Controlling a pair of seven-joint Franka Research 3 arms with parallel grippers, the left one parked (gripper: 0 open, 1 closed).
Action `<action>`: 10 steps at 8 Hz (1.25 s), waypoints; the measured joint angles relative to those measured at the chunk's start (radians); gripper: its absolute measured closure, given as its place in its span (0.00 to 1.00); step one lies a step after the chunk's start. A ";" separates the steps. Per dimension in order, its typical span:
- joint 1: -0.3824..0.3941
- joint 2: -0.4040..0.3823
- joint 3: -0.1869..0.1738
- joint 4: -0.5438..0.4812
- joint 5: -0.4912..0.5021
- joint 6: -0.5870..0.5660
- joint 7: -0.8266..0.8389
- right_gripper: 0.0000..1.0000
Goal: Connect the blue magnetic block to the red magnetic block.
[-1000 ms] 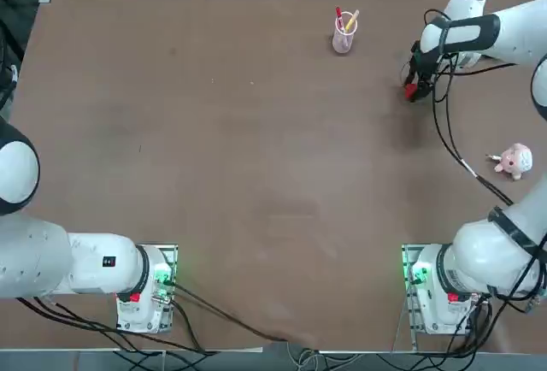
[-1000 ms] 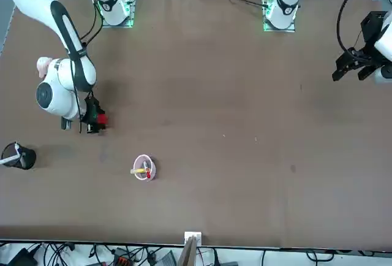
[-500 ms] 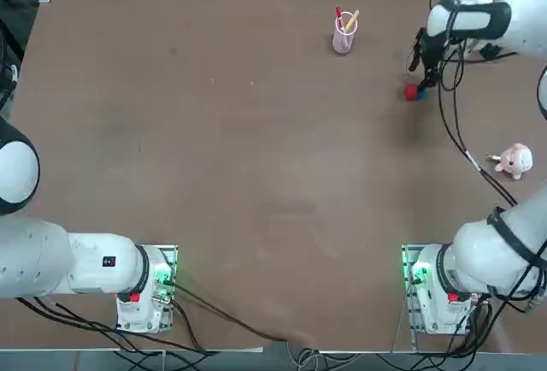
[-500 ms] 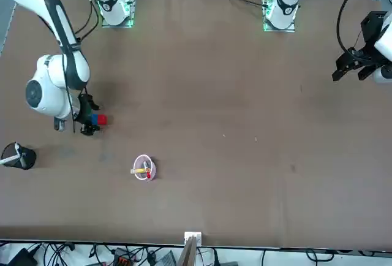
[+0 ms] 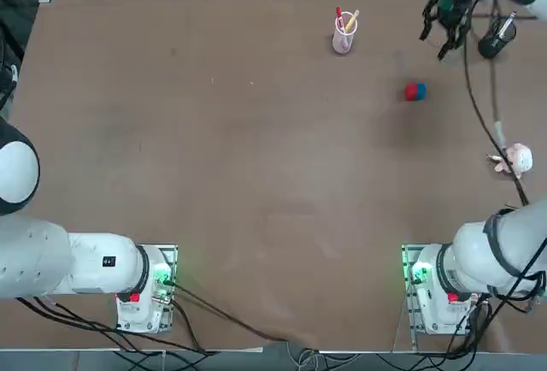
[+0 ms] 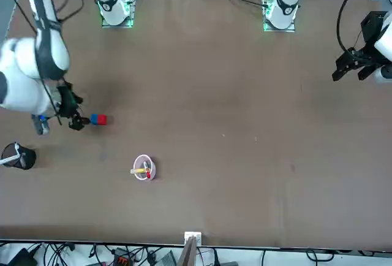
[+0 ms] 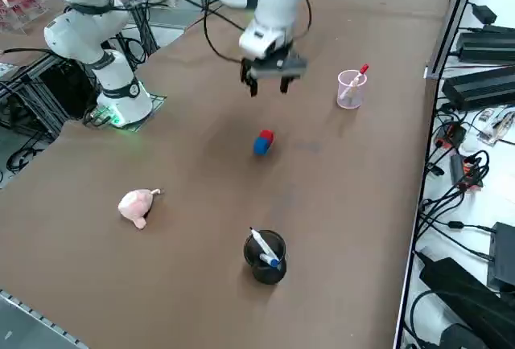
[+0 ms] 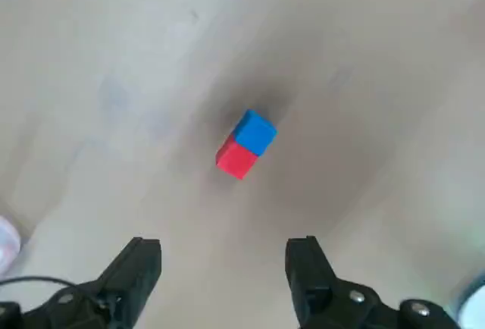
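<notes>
Right wrist view shows the blue magnetic block (image 8: 255, 131) and the red magnetic block (image 8: 237, 158) touching face to face on the desk (image 8: 114, 79), near its far right corner, so the right gripper (image 8: 223, 268) hangs released and empty above them, apparently its job done.

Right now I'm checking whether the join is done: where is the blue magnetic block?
In the top view the blue magnetic block lies on the table's far right, touching the red magnetic block, just below the open right gripper.

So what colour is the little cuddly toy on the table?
The plush toy is pink; the right side view shows it best.
</notes>
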 joint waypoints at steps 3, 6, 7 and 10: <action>-0.005 -0.058 -0.007 0.095 -0.001 -0.064 -0.415 0.00; -0.028 -0.152 -0.033 0.102 -0.002 -0.120 -0.821 0.00; -0.027 -0.178 -0.039 0.106 -0.002 -0.126 -0.873 0.00; 0.202 -0.215 -0.208 0.130 -0.041 -0.153 -0.890 0.00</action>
